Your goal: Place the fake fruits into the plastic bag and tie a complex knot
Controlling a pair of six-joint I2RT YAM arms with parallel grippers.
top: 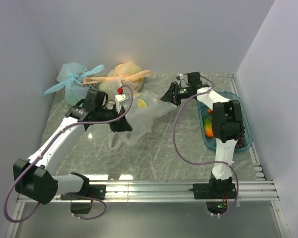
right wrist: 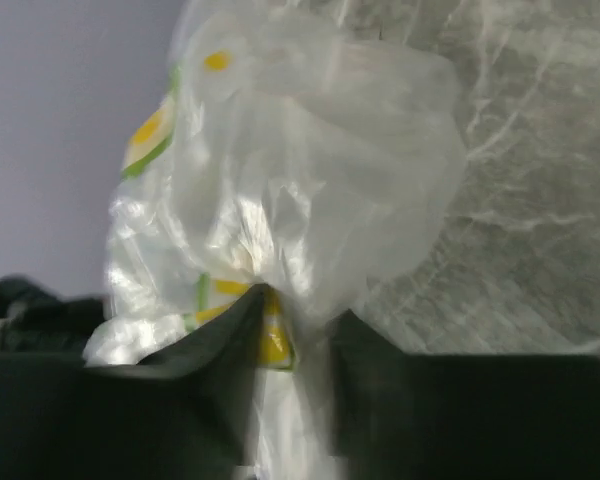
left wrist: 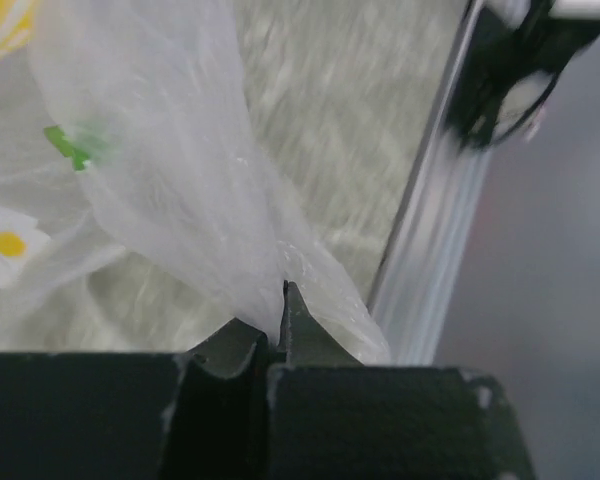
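The clear plastic bag (top: pixel 145 117), printed with yellow and green flowers, hangs stretched above the table between my two grippers. My left gripper (top: pixel 120 124) is shut on one end of it. In the left wrist view the jaws (left wrist: pixel 280 302) pinch a gathered strip of the plastic (left wrist: pixel 170 170). My right gripper (top: pixel 170 94) holds the other end. In the right wrist view the bag (right wrist: pixel 310 170) bunches between the fingers (right wrist: pixel 245 330). Fake fruits (top: pixel 207 127), orange and green, lie in the blue tray, partly hidden by the right arm. No knot shows in the clear bag.
A blue tray (top: pixel 242 117) sits along the right edge of the table. A tied light blue bag (top: pixel 73 82) and a tied orange-yellow bag (top: pixel 125 75) stand at the back left by the wall. Metal rails (top: pixel 154 189) run along the near edge.
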